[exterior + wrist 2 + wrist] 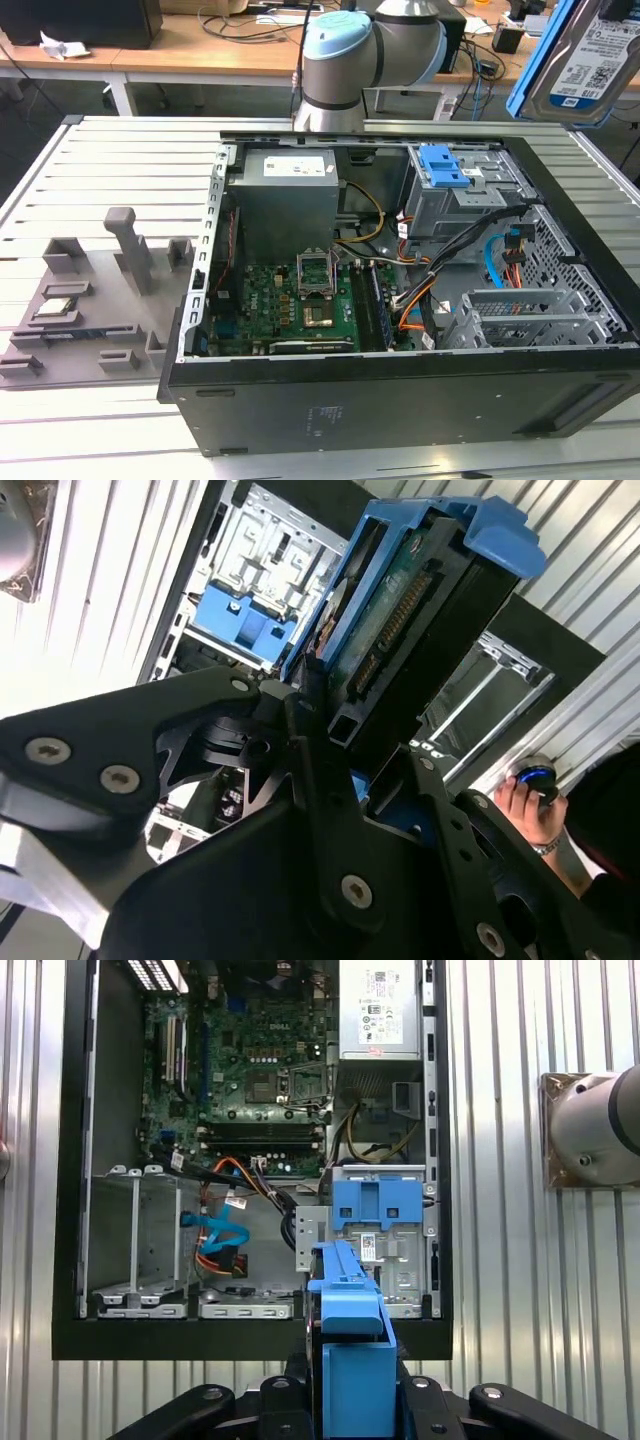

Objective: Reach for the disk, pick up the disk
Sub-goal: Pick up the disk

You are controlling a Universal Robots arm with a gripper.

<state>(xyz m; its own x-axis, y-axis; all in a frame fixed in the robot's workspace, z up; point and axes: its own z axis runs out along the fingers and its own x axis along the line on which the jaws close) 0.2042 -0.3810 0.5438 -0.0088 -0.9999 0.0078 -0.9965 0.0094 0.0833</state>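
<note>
The disk (585, 60), a silver-grey drive with a white-and-blue label in a bright blue bracket, hangs tilted in the air at the exterior view's upper right, above the open computer case (400, 400). In the second wrist view my gripper (355, 740) is shut on the disk (400, 620), its black fingers pressing on both flat sides. The first wrist view shows the disk (350, 1310) edge-on in my gripper (352, 1385), high over the case's drive bay (375, 1210).
Inside the case lie the motherboard (290, 300), the power supply (285, 195), cables, and a blue latch piece on a grey metal cage (445, 165). A grey foam tray (90, 300) sits at the exterior view's left. A person's hand (525, 800) holds a small round device at the second wrist view's right edge.
</note>
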